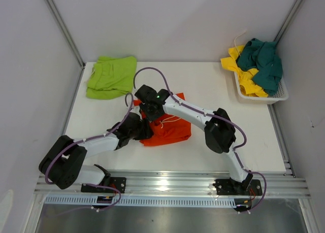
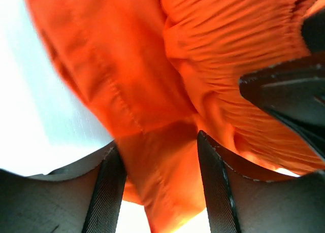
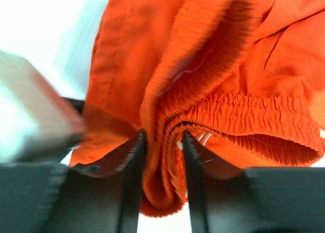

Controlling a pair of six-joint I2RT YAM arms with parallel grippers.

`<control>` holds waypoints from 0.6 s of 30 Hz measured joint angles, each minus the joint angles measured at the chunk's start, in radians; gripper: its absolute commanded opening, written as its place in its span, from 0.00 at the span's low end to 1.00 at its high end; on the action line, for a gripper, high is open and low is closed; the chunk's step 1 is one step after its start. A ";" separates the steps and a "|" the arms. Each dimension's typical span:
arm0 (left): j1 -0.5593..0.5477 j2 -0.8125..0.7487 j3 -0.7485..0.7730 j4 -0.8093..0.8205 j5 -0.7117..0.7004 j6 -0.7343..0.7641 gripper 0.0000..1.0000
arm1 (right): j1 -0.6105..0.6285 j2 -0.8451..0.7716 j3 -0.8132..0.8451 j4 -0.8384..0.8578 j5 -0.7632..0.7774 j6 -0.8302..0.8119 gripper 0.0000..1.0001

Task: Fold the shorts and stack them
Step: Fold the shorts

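Observation:
The orange shorts (image 1: pixel 170 130) lie bunched in the middle of the table with a white drawstring showing. My left gripper (image 1: pixel 143 130) is at their left edge and has a fold of orange cloth (image 2: pixel 162 162) loose between its fingers. My right gripper (image 1: pixel 149 102) is at their far left corner, shut on the gathered elastic waistband (image 3: pixel 165 162). The lime green shorts (image 1: pixel 110 76) lie folded at the back left. The yellow shorts (image 1: pixel 242 70) and dark teal shorts (image 1: pixel 264 63) are piled in a basket at the back right.
The white mesh basket (image 1: pixel 278 97) stands at the back right corner. Grey walls close in the table on the left, back and right. The metal rail (image 1: pixel 172 185) with both arm bases runs along the near edge.

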 measured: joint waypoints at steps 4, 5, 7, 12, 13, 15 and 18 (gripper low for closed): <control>0.000 -0.027 -0.002 -0.041 -0.008 -0.026 0.68 | -0.006 -0.003 -0.010 0.024 -0.003 0.007 0.53; 0.000 -0.042 -0.004 -0.065 -0.013 -0.027 0.70 | -0.006 -0.011 -0.025 0.036 -0.002 0.003 0.55; -0.001 -0.079 -0.009 -0.109 -0.012 -0.024 0.77 | -0.011 -0.033 -0.064 0.058 -0.016 0.009 0.58; -0.015 -0.229 -0.023 -0.279 -0.004 -0.026 0.86 | -0.030 -0.113 -0.147 0.161 -0.091 0.021 0.62; -0.016 -0.262 -0.023 -0.308 -0.005 -0.026 0.87 | -0.034 -0.136 -0.161 0.176 -0.108 0.026 0.62; -0.016 -0.336 -0.022 -0.360 -0.007 -0.026 0.88 | -0.043 -0.185 -0.188 0.216 -0.143 0.042 0.62; -0.016 -0.417 -0.017 -0.422 -0.022 -0.027 0.89 | -0.056 -0.257 -0.228 0.268 -0.179 0.067 0.62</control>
